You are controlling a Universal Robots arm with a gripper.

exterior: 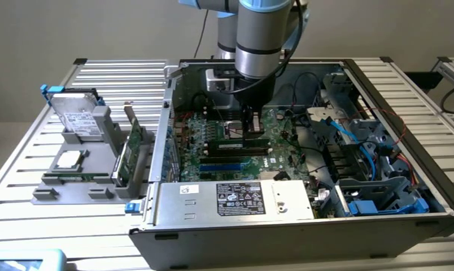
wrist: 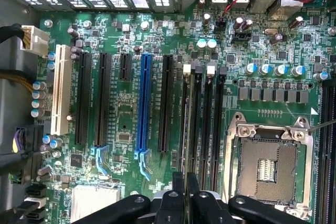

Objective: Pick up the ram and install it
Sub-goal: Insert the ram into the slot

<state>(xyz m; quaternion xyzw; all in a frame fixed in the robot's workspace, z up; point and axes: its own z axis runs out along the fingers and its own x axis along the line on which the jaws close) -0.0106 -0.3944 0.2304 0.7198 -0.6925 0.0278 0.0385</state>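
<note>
Reaches down on a grey arm into an open computer case lying on a slatted metal table. Clamps the ram by its upper edge with the gripper, fingers drawn close together with just the thin board between them. Holds that ram on edge, lengthwise over the bank of black memory slots on the motherboard, on the side of the bank away from the bare CPU socket; cannot tell whether seated in a slot or just above it. Looks, in the wrist view, straight down the board's thin edge between the black fingertips. Finds the largest writing on the power supply by the case wall nearest the exterior camera: a black-and-white label crowded with small marks, plus a little white sticker toward the exterior view's left, none of it readable. Sees fine white lettering printed beside the expansion slots, among them a blue slot and a white slot, likewise too small to read. Notes, outside the case on the exterior view's left, a grey holder with a hard drive bearing an unreadable white label and a tall green expansion card standing upright.
</note>
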